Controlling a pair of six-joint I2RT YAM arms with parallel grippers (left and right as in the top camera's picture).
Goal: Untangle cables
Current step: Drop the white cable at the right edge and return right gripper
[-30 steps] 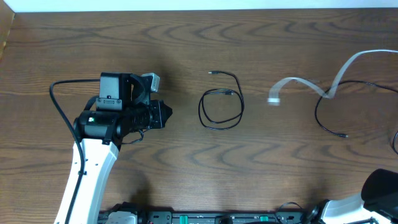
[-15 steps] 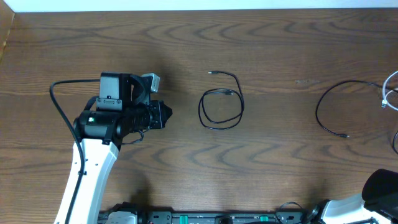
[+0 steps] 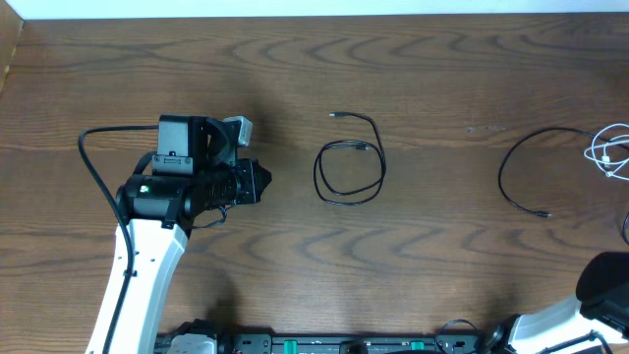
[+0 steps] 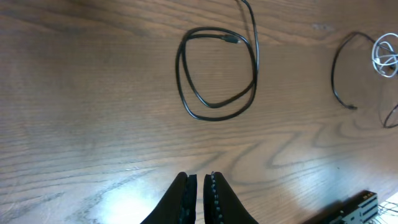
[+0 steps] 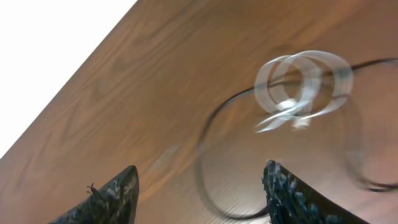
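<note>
Lying well ahead of left fingers (image 4: 183, 198), black cable (image 4: 216, 74); white cable (image 4: 385, 55) farther.

Glossy wood-grain table (image 3: 452, 265); matt cables (image 3: 349, 173)

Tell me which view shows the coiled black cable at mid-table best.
Left wrist: the black cable fills the upper part of the frame, sharp, with its loops and a plug end distinct. Overhead also shows the whole coil, only smaller. The right wrist view does not show it.
</note>
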